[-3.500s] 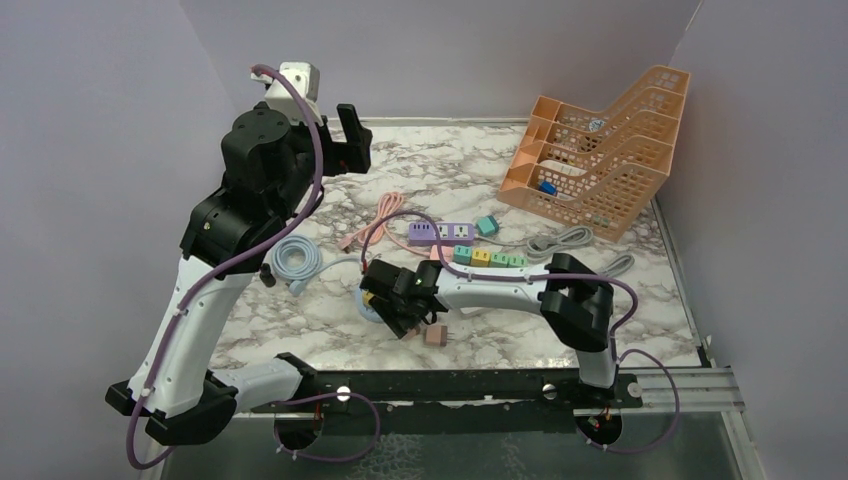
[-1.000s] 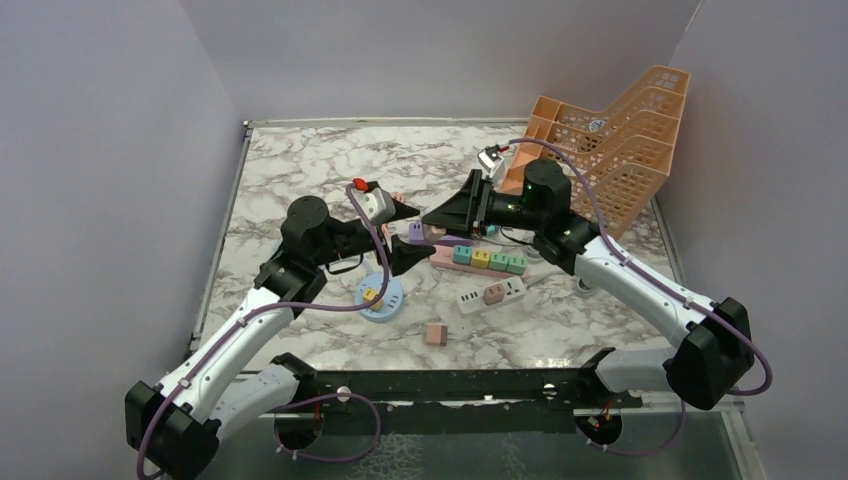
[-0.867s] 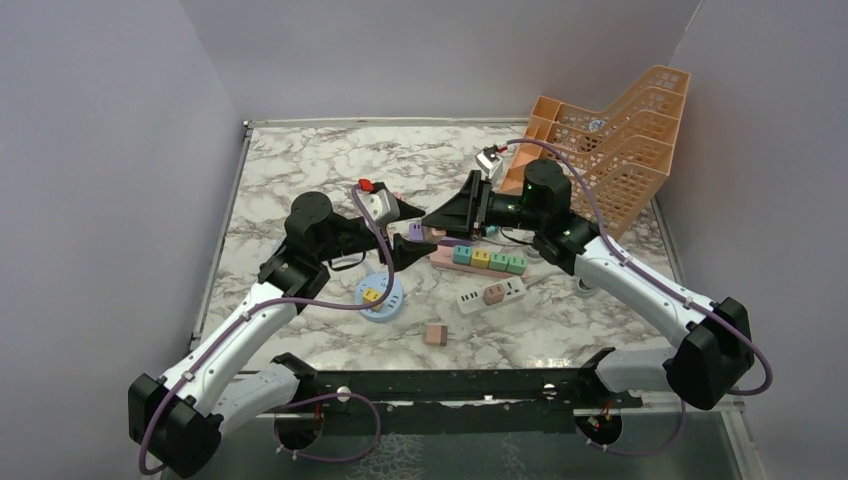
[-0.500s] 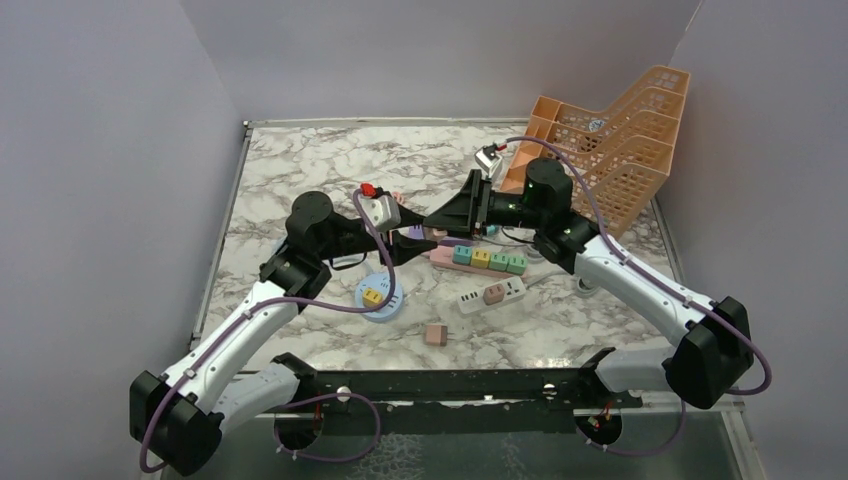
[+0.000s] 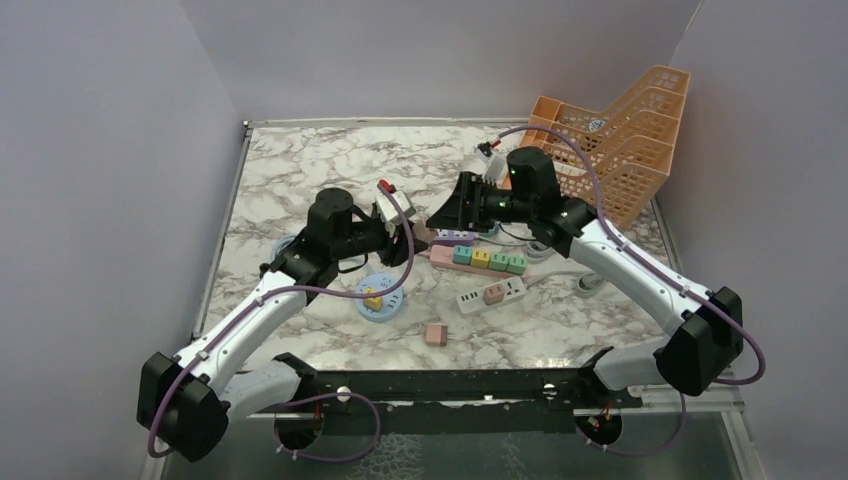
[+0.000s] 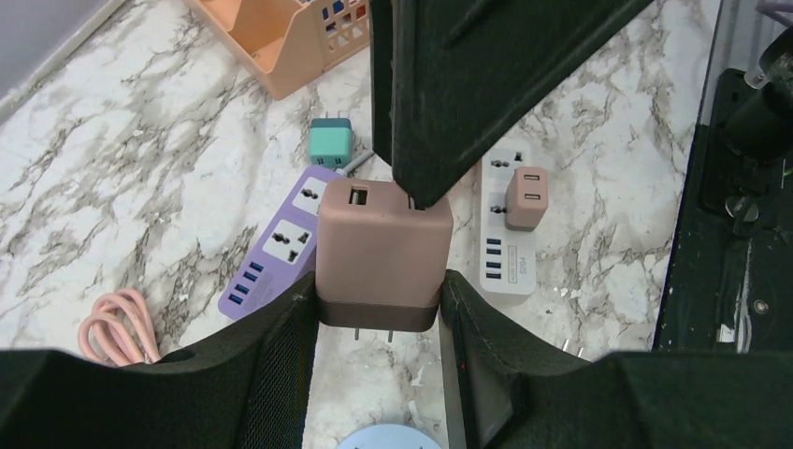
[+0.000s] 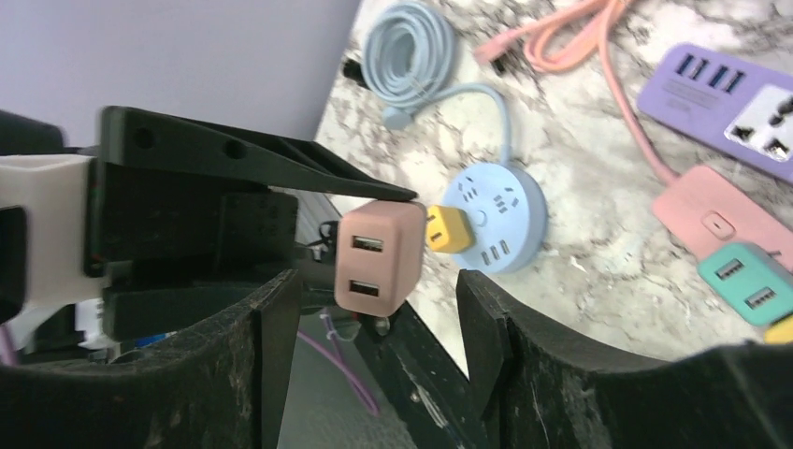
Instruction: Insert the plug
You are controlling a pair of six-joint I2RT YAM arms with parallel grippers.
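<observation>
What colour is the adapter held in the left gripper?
The adapter is dusty pink; the left wrist view shows it best.

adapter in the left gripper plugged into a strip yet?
No: the pink adapter is clamped in the left gripper with its prongs bare in the air.

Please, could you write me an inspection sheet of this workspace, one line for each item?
Surface: marble table, no spill seen.
Job's things: pink charger held off the table, prongs bare; purple strip, likely target, sockets free.
Clutter: white strip with a small charger in it; round blue strip with a yellow plug; loose pink plug; teal plug.
Pincers: left pincer shut on the pink charger; right pincer open, close to it.
Cables: light blue coil and pink cable, lying loose.
Surroundings: orange basket far right; plain walls.
</observation>
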